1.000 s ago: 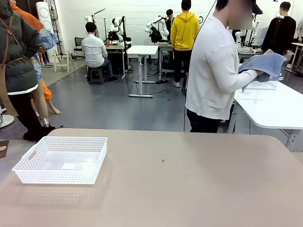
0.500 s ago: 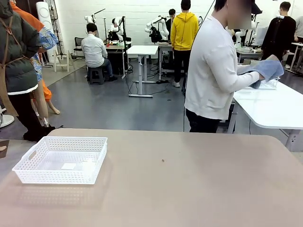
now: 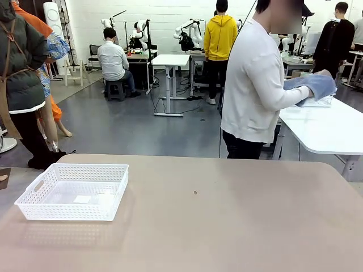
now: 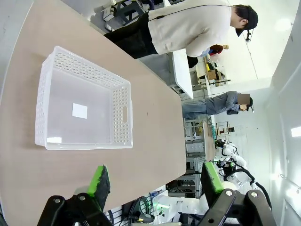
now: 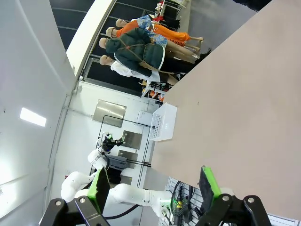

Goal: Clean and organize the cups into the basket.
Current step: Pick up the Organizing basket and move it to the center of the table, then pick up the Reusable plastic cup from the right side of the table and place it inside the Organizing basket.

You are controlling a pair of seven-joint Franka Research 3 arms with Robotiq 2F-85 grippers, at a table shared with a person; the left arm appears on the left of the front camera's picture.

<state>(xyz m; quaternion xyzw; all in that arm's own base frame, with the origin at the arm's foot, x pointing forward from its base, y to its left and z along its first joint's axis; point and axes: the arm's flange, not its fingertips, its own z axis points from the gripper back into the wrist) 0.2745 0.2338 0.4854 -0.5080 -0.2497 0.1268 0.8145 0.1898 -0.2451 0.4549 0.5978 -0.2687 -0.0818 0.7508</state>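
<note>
The white lattice basket (image 3: 74,191) sits on the tan table at the left with nothing in it but a white label on its floor; it also lies below my left gripper (image 4: 155,179), seen as the basket (image 4: 82,106). That gripper is open, well above the table. My right gripper (image 5: 153,181) is open too, high over bare tabletop, with the basket (image 5: 163,121) far off. The cups are out of view. A person in a white top (image 3: 255,85) stands beyond the far edge, turned to another table, holding a blue cloth (image 3: 315,85).
A small dark speck (image 3: 195,192) marks the tan table (image 3: 227,226) near its middle. A white table (image 3: 329,127) stands behind at the right. Other people and tables fill the room farther back.
The person's hands with the blue cloth have dropped and shifted over the white table. The basket has not moved.
</note>
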